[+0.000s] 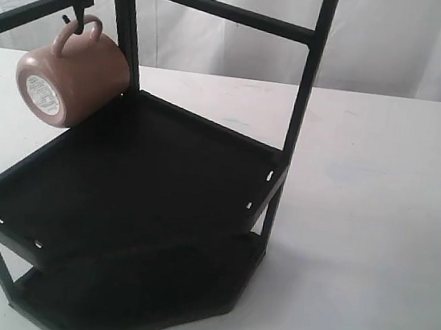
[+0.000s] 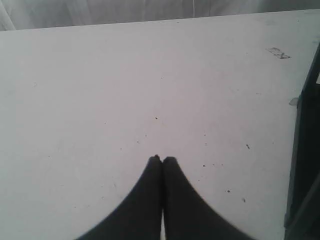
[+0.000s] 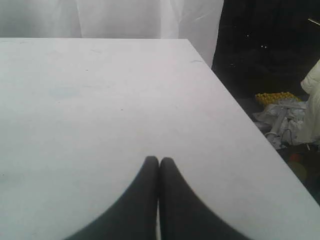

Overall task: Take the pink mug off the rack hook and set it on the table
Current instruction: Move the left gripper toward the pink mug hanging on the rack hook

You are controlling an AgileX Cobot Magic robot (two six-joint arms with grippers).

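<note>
The pink mug (image 1: 73, 76) hangs by its loop handle from the rack hook (image 1: 78, 12) on the black rack's upper left bar, its base with the round white label facing outward. Below and around it spreads the white table (image 1: 370, 201). Neither arm shows in the exterior view. In the left wrist view my left gripper (image 2: 162, 160) is shut with nothing between its fingers, over bare table (image 2: 100, 100). My right gripper (image 3: 159, 160) is likewise shut and empty above the table (image 3: 100, 100). The mug is out of both wrist views.
The black rack (image 1: 145, 179) has two shelves and tall uprights, filling the left and middle of the exterior view. Part of its frame (image 2: 305, 165) shows at the edge of the left wrist view. The table's edge (image 3: 235, 100) and floor clutter (image 3: 280, 110) show beyond the right gripper.
</note>
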